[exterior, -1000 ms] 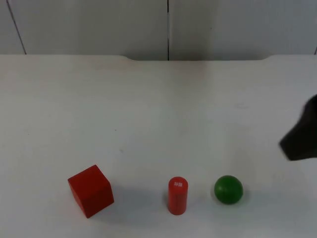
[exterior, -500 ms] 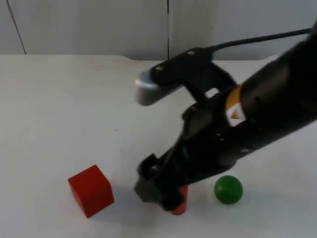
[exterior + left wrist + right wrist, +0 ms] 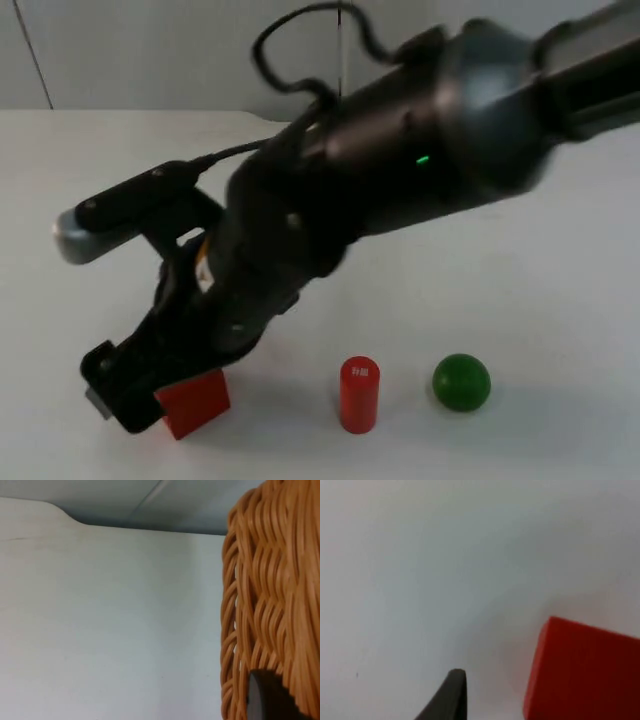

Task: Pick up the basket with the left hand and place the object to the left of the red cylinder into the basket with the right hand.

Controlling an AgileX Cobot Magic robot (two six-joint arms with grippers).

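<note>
- White tabletop [image 3: 120,180]: my right hand [image 3: 125,395], lower left of the top frame, hovers over the red cube [image 3: 195,402]; it is open.
- Left hand [image 3: 267,697] touches the basket [image 3: 272,595]; grip unclear.
- I would centre the fingers on the cube, clear of the red cylinder [image 3: 359,394].

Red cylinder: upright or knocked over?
Upright. The red cylinder stands on end on the table, round top showing, apart from the right hand.

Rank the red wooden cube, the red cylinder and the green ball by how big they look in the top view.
1. Red wooden cube, probably largest, though the right gripper covers part of it.
2. Red cylinder and green ball look too alike to rank.
</note>
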